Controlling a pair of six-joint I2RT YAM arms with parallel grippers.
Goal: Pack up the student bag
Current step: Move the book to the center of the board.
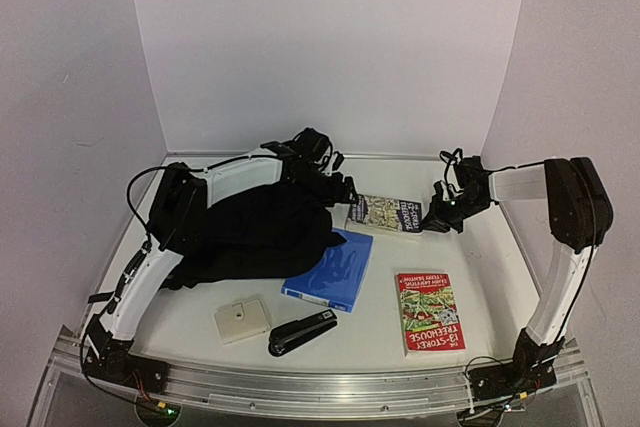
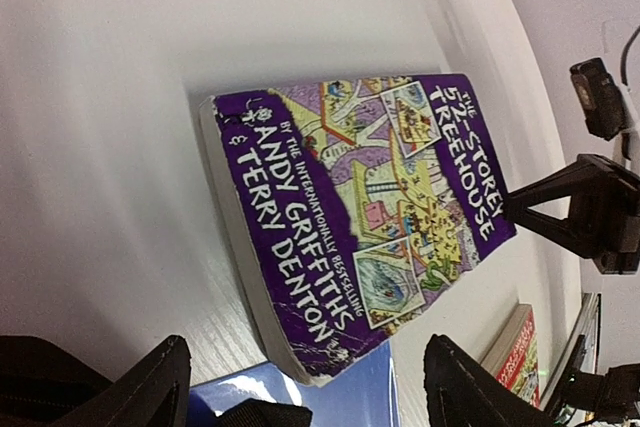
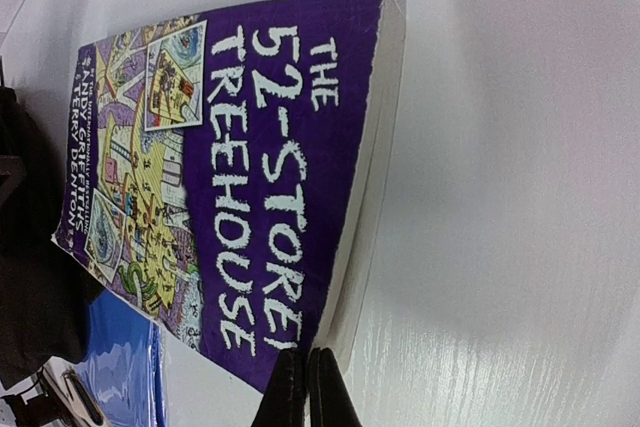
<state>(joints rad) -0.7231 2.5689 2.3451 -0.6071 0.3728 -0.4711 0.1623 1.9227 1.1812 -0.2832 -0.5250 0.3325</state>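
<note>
The student bag (image 1: 250, 232) is a big black soft backpack lying at the left of the table. To its right lies a purple paperback, "The 52-Storey Treehouse" (image 1: 385, 215). My left arm reaches over the bag; its gripper (image 1: 345, 187) stands open at the book's left end. In the left wrist view the wide-apart fingers (image 2: 160, 382) frame the book's near corner (image 2: 360, 217), with nothing between them (image 2: 305, 357). My right gripper (image 1: 440, 219) is shut, its tips (image 3: 305, 387) touching the page edge of the purple book (image 3: 270, 167) at its right end.
A blue folder (image 1: 330, 267) lies in front of the bag, partly under the purple book's corner. A red paperback (image 1: 430, 309) lies front right. A black stapler (image 1: 300, 332) and a small beige box (image 1: 242, 319) sit near the front edge. White walls enclose the table.
</note>
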